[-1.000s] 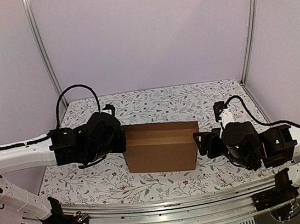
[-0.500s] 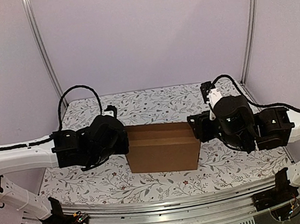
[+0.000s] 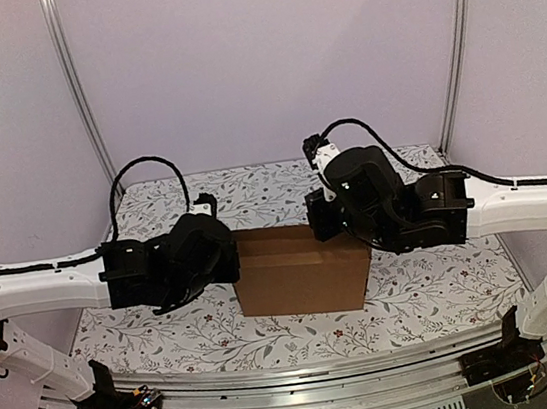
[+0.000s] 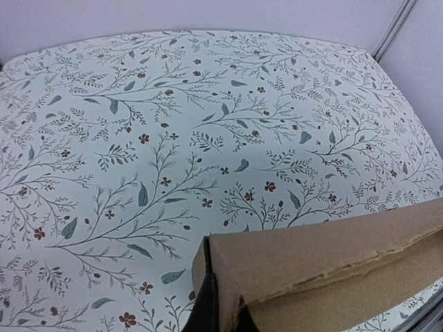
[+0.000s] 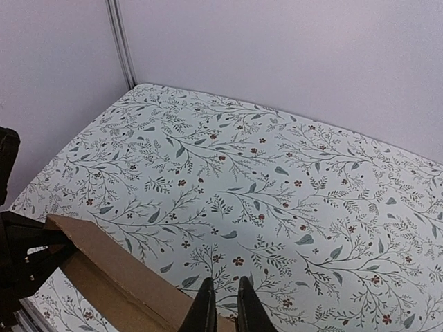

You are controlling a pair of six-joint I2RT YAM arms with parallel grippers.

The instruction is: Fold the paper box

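Lilac walls [image 3: 264, 54], aluminium posts [image 3: 77, 89], floral tabletop [image 3: 281, 185] (leaf-and-flower print).

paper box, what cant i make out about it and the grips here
Ends of the paper box: top external view, both wrists cover them.
Bases of the right gripper's fingers: right wrist view, bottom edge cuts them off.
Box's inside: left wrist view shows one corner only, rest cut off.

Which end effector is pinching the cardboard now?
The left end effector: it clamps the paper box's corner wall. The right end effector shows an empty gap.
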